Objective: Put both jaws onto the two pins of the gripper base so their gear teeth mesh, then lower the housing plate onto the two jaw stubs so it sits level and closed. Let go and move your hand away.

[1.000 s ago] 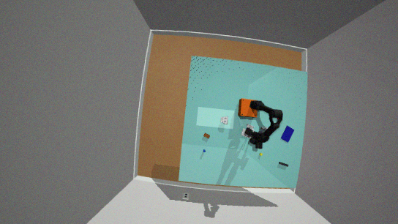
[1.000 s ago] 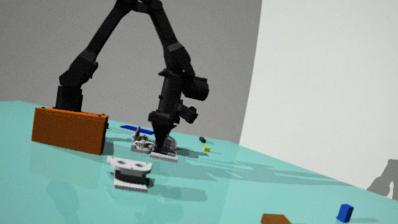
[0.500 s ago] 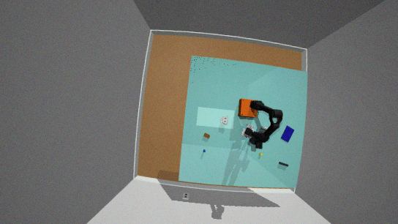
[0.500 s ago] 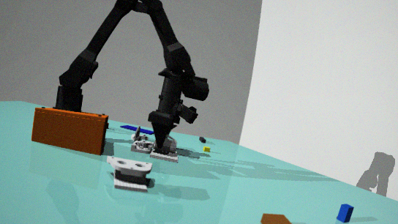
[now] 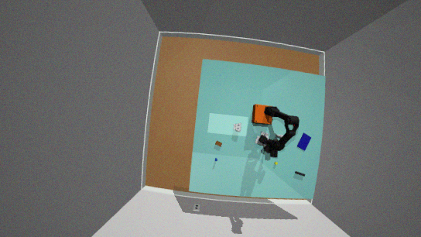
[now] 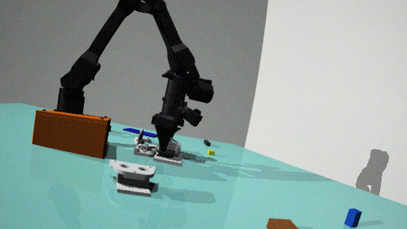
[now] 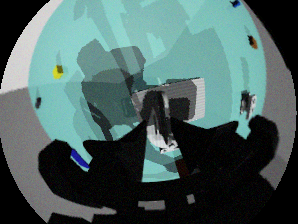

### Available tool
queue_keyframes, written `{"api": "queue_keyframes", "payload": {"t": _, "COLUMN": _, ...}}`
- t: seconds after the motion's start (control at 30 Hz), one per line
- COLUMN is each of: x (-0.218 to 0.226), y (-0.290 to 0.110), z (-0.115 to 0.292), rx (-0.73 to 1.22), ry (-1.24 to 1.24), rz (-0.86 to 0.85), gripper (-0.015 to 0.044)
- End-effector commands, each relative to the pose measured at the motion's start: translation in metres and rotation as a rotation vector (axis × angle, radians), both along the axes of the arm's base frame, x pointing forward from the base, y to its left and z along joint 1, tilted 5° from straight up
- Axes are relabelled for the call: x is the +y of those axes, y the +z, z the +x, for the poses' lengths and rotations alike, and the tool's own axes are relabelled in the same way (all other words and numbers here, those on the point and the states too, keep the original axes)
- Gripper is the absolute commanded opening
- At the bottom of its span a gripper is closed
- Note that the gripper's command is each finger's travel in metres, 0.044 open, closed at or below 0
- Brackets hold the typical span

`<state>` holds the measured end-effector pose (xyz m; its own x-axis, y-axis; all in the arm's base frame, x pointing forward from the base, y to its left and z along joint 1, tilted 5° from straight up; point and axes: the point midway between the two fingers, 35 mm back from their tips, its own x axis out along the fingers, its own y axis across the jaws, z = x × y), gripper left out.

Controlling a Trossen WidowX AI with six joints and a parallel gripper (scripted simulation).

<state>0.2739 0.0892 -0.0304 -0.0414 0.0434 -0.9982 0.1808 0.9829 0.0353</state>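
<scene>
My gripper [image 5: 263, 139] [image 6: 164, 153] [image 7: 157, 121] points down and is shut on a grey jaw [image 6: 174, 147] [image 7: 161, 111], partly hidden by the fingers. The jaw is low over a pale ribbed stand [image 6: 168, 162] [image 7: 200, 100]; whether it touches the stand is unclear. The pale gripper base [image 6: 146, 150] is just beside the stand, on the orange box's side. A thin pale upright piece [image 6: 141, 135] shows behind or on it; its seating is unclear. The housing plate [image 5: 237, 124] [image 6: 129, 168] [image 7: 248, 103], with two holes, lies on its own dark riser, away from the gripper.
The orange box [image 5: 261, 115] [image 6: 71, 132] is at the arm's foot. A dark blue panel [image 5: 304, 142] and black bar [image 5: 299, 173] lie beyond the arm. A yellow block [image 5: 275, 163] [image 6: 211, 153] is near the hand. Brown [image 5: 218, 143] and blue [image 6: 352, 218] blocks lie farther off.
</scene>
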Motion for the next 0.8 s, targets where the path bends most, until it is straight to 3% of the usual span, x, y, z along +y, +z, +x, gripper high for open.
{"api": "queue_keyframes", "payload": {"t": 0.0, "x": 0.0007, "y": -0.0004, "z": -0.0007, "rx": 0.003, "ry": -0.005, "rz": 0.005, "gripper": 0.0134}}
{"api": "queue_keyframes", "payload": {"t": 0.6, "x": 0.0007, "y": -0.0004, "z": -0.0007, "rx": 0.003, "ry": -0.005, "rz": 0.005, "gripper": 0.0134}}
{"api": "queue_keyframes", "payload": {"t": 0.7, "x": 0.0000, "y": 0.0000, "z": 0.0000, "rx": 0.000, "ry": 0.000, "rz": 0.000, "gripper": 0.0213}}
{"api": "queue_keyframes", "payload": {"t": 0.77, "x": 0.0000, "y": 0.0000, "z": 0.0000, "rx": 0.000, "ry": 0.000, "rz": 0.000, "gripper": 0.0224}}
